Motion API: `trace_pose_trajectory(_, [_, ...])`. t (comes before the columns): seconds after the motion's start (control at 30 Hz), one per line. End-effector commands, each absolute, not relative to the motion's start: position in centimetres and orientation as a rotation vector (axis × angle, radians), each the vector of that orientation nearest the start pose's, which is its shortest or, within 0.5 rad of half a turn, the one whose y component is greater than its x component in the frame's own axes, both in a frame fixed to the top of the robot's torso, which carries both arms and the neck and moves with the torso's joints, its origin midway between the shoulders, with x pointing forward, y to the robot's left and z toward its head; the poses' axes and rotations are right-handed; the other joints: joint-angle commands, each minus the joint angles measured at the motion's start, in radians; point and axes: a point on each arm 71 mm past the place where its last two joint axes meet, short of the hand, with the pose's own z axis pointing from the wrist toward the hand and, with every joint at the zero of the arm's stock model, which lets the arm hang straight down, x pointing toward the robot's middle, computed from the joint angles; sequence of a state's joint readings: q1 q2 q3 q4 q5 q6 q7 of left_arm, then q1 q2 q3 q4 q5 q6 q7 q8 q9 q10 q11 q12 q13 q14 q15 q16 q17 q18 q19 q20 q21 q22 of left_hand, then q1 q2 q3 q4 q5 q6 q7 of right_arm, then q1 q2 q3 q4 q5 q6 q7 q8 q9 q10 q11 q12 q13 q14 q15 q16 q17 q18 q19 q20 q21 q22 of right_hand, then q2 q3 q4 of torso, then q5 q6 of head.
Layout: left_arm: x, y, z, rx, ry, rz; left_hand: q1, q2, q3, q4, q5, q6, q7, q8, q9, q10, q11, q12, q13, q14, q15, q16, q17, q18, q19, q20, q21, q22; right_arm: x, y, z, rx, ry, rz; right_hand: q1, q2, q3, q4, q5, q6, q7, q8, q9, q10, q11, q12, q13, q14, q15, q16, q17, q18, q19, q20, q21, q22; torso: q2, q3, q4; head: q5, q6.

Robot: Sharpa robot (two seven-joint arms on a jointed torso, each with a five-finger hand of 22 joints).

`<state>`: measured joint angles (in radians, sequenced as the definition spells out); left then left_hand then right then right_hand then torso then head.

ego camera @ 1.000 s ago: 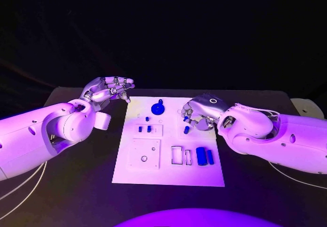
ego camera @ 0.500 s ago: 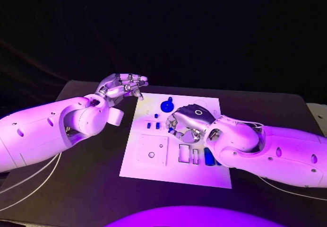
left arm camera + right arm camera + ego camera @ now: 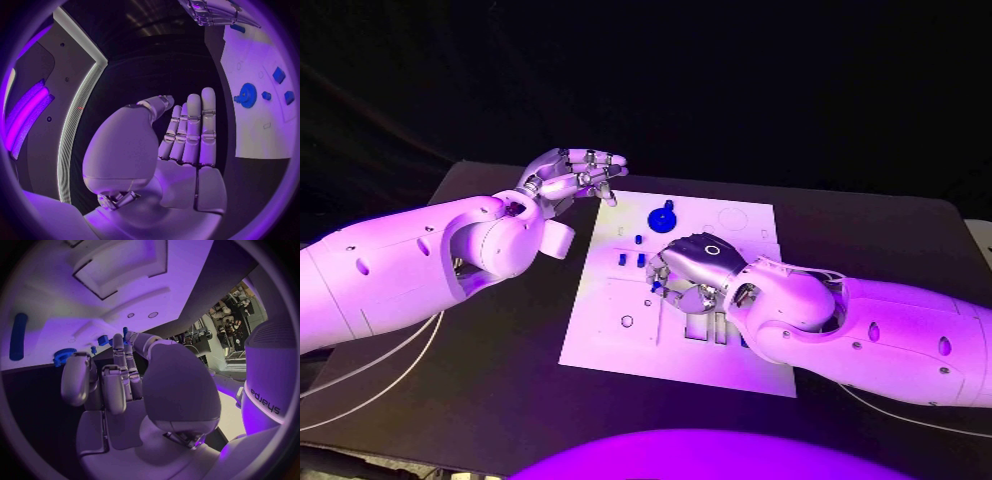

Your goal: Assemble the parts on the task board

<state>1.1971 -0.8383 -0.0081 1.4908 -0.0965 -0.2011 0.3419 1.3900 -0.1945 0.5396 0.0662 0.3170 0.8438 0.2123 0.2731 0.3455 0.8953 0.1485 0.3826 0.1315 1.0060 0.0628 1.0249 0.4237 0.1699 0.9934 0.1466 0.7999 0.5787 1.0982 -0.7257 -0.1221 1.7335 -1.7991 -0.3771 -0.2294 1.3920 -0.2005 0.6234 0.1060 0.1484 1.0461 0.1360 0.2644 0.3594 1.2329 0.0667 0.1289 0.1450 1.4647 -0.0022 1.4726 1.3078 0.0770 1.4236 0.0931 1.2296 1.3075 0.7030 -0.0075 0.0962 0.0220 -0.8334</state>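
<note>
The white task board (image 3: 682, 345) lies in the middle of the black desk (image 3: 473, 400), with small blue parts on its far half: a blue gear (image 3: 661, 217) near the far edge, and a pair of short blue pegs (image 3: 632, 260) just toward the robot from it. A square recess (image 3: 629, 318) with a small ring in it sits in the board's near left portion, and narrow slots (image 3: 710, 328) lie beside it toward the right.

The right hand (image 3: 687, 272) hovers over the board's middle, palm down, fingers curled in toward the surface; whether it holds a part cannot be told, though the right wrist view shows a small blue piece (image 3: 103, 340) just beyond its fingertips. That view also shows a long blue bar (image 3: 19, 336) lying on the board.

The left hand (image 3: 571, 178) is raised beside the board's far left corner, off the board. In the left wrist view its fingers (image 3: 190, 130) stand straight and close together, the palm bare, holding nothing.
</note>
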Motion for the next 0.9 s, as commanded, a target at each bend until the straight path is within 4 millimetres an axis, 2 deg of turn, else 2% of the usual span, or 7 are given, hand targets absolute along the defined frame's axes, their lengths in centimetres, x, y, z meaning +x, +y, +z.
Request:
trace_pose_trajectory(0.03, [49.5, 20.5, -17.0, -1.003, 1.506, -1.615, 0.006, 0.0, 0.0, -0.007, 0.0, 0.004, -0.001, 0.004, 0.0, -0.009, 0.0, 0.003, -0.001, -0.006, 0.001, -0.005, -0.002, 0.014, -0.002, -0.003, -0.001, 0.001, 39.3, -8.4, -22.8, -0.517, 1.601, 0.78, -0.01, 0.001, 0.0, -0.008, -0.001, 0.003, 0.002, -0.001, 0.001, 0.002, 0.003, -0.006, -0.001, 0.063, -0.006, 0.003, 0.053, -0.007, 0.005, 0.001, 0.002, 0.088, 0.0, 0.0008, 0.0012, 0.004, -0.002])
trace_pose_trajectory(0.17, [49.6, 20.5, -17.0, -1.003, 1.507, -1.615, 0.005, 0.0, 0.0, -0.007, 0.0, 0.005, -0.001, 0.005, 0.0, -0.009, 0.0, 0.004, -0.001, -0.007, 0.001, -0.005, -0.002, 0.014, -0.003, -0.002, -0.001, 0.001, 39.1, -8.1, -23.0, -0.52, 1.606, 0.788, -0.011, 0.001, 0.0, -0.008, -0.001, 0.002, 0.002, -0.001, 0.001, 0.002, 0.003, -0.006, -0.001, 0.063, -0.006, 0.003, 0.053, -0.007, 0.006, 0.001, 0.002, 0.089, -0.001, 0.0005, 0.0025, 0.009, -0.008])
trace_pose_trajectory(0.27, [49.6, 20.5, -17.0, -1.004, 1.507, -1.614, 0.005, 0.0, 0.0, -0.007, 0.0, 0.005, -0.001, 0.005, 0.0, -0.009, 0.0, 0.004, -0.001, -0.007, 0.001, -0.005, -0.002, 0.014, -0.003, -0.002, -0.001, 0.001, 38.9, -7.9, -23.2, -0.525, 1.613, 0.792, -0.011, 0.001, 0.0, -0.008, -0.001, 0.002, 0.002, -0.001, 0.001, 0.002, 0.003, -0.006, -0.001, 0.063, -0.006, 0.003, 0.053, -0.007, 0.006, 0.001, 0.002, 0.089, 0.0, 0.0003, 0.0011, 0.014, -0.01])
trace_pose_trajectory(0.9, [49.6, 20.5, -17.1, -1.004, 1.509, -1.613, 0.005, 0.0, 0.0, -0.007, 0.0, 0.005, -0.001, 0.005, 0.0, -0.009, 0.0, 0.004, -0.001, -0.007, 0.001, -0.005, -0.002, 0.014, -0.003, -0.002, -0.001, 0.001, 39.0, -7.9, -24.2, -0.537, 1.652, 0.774, -0.016, 0.001, -0.001, -0.008, -0.003, 0.0, 0.003, -0.002, 0.002, 0.001, 0.004, -0.007, -0.001, 0.063, -0.005, 0.003, 0.051, -0.007, 0.005, 0.001, 0.001, 0.088, -0.001, 0.0003, 0.0009, 0.018, -0.015])
